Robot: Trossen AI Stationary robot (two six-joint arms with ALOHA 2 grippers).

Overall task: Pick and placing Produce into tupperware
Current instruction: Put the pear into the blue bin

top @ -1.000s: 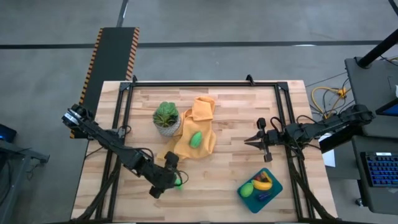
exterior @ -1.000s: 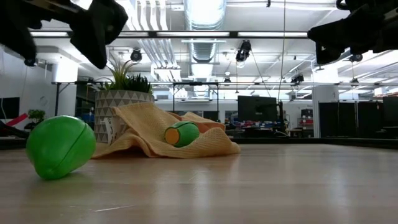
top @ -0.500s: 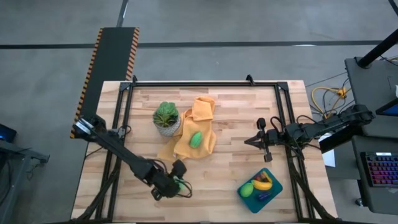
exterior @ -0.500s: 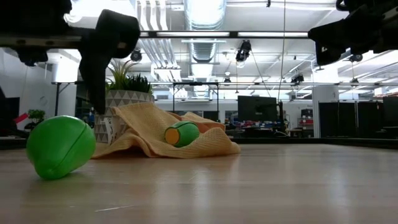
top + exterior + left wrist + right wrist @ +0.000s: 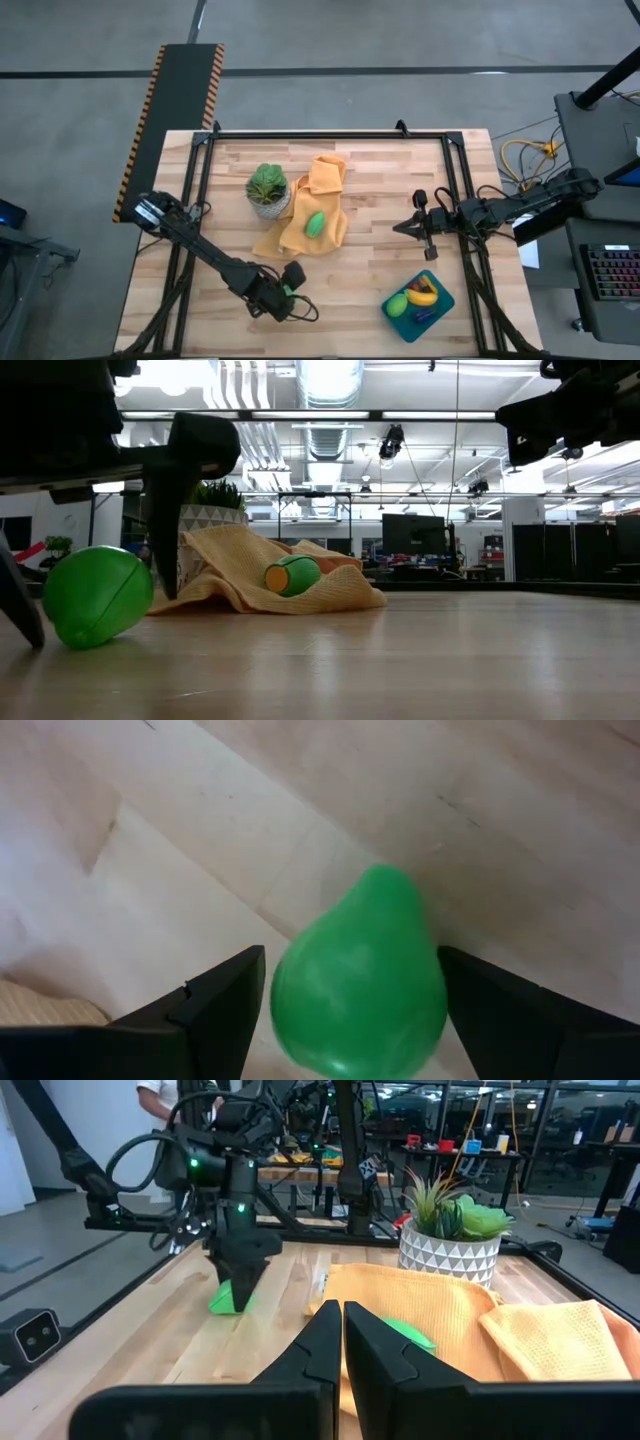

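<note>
— Since a second ago, what has changed?

— Only the left arm: its left claw (image 5: 287, 293) has come lower and now straddles the green pear (image 5: 358, 975) near the front edge of the counter (image 5: 370, 165). The right arm has not shifted.

— How do the fingers stand?

— Spread. The left wrist view shows one dark finger on each side of the pear, with a gap on both sides, so nothing is pinched yet. In the low view one fingertip reaches the counter left of the pear and the other stands just right of it.

— And the right claw (image 5: 403, 227)?

— It hangs above the counter's right part, pressed together and empty, waiting.

— Where do the other pieces lie?

— A second green piece (image 5: 315, 223) rests on the orange cloth (image 5: 326, 180) beside the potted plant (image 5: 267, 187). The tupperware (image 5: 434, 318) sits at the front right corner, well apart from the pear, already holding a banana (image 5: 421, 294), a green piece and a dark one.

— So which step is this?

— The grasp of the pear, I judge. Next the fingers need to close squarely on its rounded body, which could roll or squirt out, then lift and carry it across to the tupperware.
</note>
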